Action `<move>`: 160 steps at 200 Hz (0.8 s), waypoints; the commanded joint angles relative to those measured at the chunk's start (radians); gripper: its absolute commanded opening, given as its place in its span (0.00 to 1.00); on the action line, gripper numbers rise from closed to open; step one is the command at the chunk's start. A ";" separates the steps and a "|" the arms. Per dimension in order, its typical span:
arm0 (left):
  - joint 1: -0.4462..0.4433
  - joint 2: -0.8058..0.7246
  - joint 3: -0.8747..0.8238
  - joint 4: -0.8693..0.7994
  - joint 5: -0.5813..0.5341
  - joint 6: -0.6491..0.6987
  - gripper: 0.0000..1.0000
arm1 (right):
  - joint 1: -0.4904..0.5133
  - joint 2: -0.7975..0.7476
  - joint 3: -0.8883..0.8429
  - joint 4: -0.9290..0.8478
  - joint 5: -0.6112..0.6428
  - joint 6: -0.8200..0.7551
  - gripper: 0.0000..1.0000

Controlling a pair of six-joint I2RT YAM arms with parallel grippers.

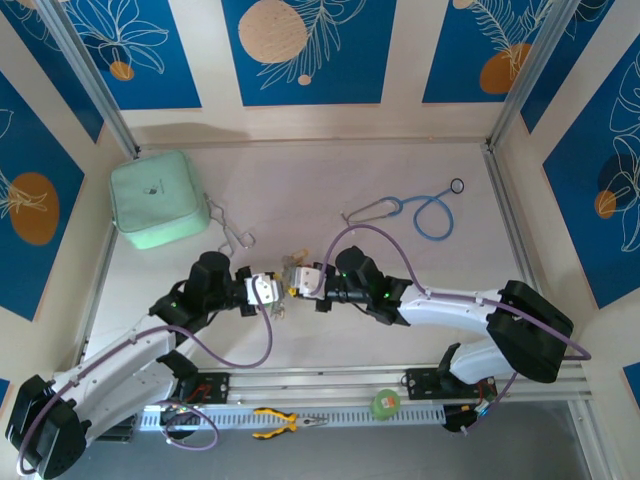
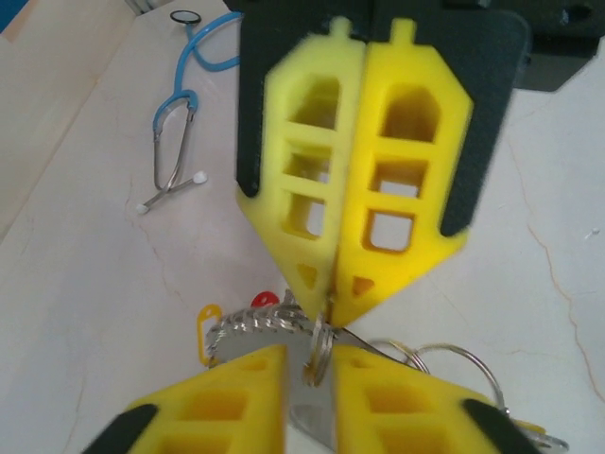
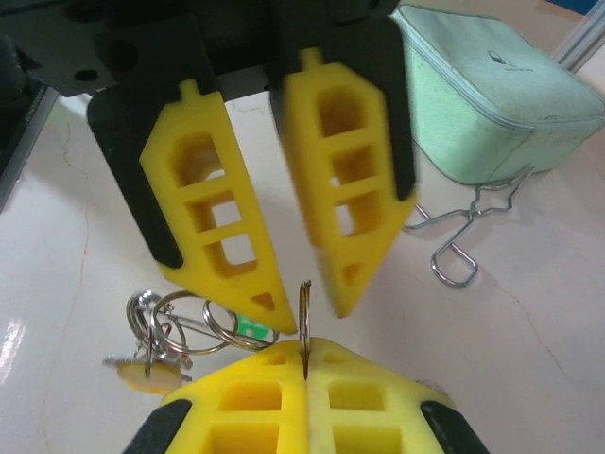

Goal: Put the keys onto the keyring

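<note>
And the right gripper pinches the ring edge-up, left gripper spread with 2 fingers either side, keys hanging in the air just beside; left should clamp squarely before right lets go.

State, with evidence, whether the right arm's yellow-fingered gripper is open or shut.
Shut: right gripper has its yellow fingers pressed together, pinching a thin silvery metal ring.

The left arm and right arm are showing white shells, black joints and looping lilac cables. Ahead of each wrist, the left gripper and right gripper are wearing yellow, window-cut wedge fingers on black plates.
</note>
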 commanded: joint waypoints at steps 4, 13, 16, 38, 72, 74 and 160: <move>0.002 -0.018 0.030 -0.009 0.020 0.015 0.24 | 0.009 -0.023 0.006 -0.033 -0.013 -0.026 0.00; 0.002 -0.019 0.030 -0.015 0.023 0.015 0.24 | 0.007 -0.031 0.002 -0.042 -0.016 -0.032 0.00; 0.002 -0.019 0.030 -0.016 0.026 0.015 0.24 | 0.007 -0.034 0.001 -0.045 -0.017 -0.034 0.00; 0.001 -0.010 0.035 -0.022 0.051 0.017 0.23 | 0.008 -0.049 -0.009 -0.059 -0.030 -0.046 0.00; 0.001 0.006 0.044 -0.032 0.100 0.023 0.18 | 0.008 -0.059 -0.014 -0.072 -0.054 -0.065 0.00; 0.001 0.008 0.045 -0.032 0.102 0.023 0.18 | 0.007 -0.058 -0.015 -0.072 -0.056 -0.067 0.00; 0.001 0.016 0.047 -0.020 0.152 0.000 0.00 | 0.011 -0.039 0.006 -0.062 -0.039 -0.040 0.13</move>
